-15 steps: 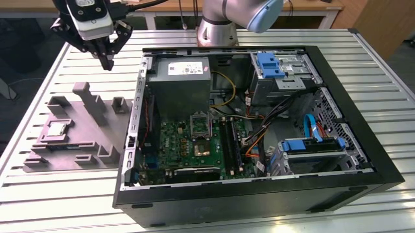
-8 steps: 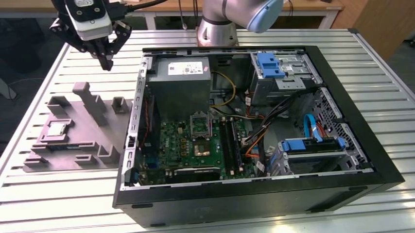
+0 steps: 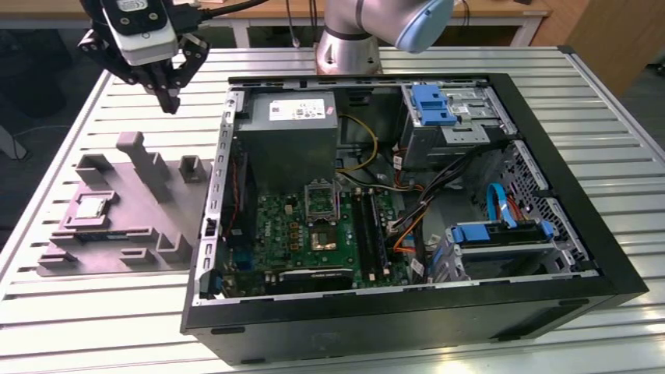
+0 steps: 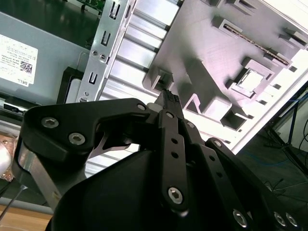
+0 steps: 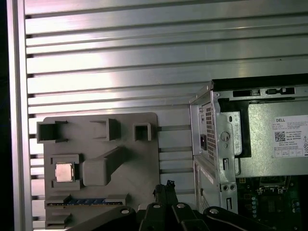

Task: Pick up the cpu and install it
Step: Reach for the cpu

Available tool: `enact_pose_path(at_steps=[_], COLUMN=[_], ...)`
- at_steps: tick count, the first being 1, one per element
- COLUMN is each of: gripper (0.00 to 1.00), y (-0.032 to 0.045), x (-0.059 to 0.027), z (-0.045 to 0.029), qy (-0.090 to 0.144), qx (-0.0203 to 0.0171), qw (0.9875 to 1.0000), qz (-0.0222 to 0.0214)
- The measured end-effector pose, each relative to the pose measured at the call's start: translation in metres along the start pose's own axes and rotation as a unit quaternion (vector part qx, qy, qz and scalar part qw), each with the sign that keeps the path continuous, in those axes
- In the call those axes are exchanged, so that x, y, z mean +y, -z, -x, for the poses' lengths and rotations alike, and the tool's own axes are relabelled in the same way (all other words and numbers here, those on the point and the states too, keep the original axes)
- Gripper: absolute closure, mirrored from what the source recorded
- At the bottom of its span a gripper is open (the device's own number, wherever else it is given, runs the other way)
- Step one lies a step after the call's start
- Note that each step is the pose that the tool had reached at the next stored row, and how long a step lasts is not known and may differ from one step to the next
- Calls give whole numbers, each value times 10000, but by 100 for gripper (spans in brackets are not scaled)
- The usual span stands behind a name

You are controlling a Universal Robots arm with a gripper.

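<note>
A ribbed aluminium bench (image 3: 62, 312) carries an open black metal computer case (image 3: 582, 234). Beside it lies a matte grey plastic block (image 3: 146, 195) with upright posts. The black claw (image 3: 168, 100) hangs closed and empty above, air all round. The small square silver-topped cpu (image 3: 92, 206) sits recessed in the block.

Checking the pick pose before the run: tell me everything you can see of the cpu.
The cpu is a small flat square chip with a pale silver metal top and a thin darker rim. It lies flat, top up, seated in a square recess of the grey plastic fixture, on the exterior view's left of the open computer case. Only the fixture touches it; the gripper hangs well apart from it.
</note>
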State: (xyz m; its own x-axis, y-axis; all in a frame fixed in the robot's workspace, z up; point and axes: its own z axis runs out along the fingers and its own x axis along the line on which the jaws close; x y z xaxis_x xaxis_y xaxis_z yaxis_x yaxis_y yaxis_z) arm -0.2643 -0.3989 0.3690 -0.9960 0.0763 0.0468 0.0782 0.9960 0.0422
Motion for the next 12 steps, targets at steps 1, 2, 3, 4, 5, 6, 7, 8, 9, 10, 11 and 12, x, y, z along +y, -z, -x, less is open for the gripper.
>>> enact_pose_path(at_steps=[1, 2, 3, 4, 5, 6, 7, 8, 9, 10, 11, 12], gripper=[89, 89, 89, 89, 89, 89, 89, 89, 89, 89, 89, 89], y=[0, 0, 0, -1, -1, -2, -2, -3, -4, -5, -6, -7], x=[0, 0, 0, 0, 0, -1, -1, -2, -3, -4, -5, -6], z=[0, -1, -1, -2, -4, -8, -13, -26, -38, -46, -56, -69], qy=[0, 0, 0, 0, 0, 0, -1, 0, 0, 0, 0, 0], qx=[0, 0, 0, 0, 0, 0, 0, 0, 0, 0, 0, 1], qw=[10000, 10000, 10000, 10000, 10000, 10000, 10000, 10000, 10000, 10000, 10000, 10000], qz=[0, 0, 0, 0, 0, 0, 0, 0, 0, 0, 0, 0])
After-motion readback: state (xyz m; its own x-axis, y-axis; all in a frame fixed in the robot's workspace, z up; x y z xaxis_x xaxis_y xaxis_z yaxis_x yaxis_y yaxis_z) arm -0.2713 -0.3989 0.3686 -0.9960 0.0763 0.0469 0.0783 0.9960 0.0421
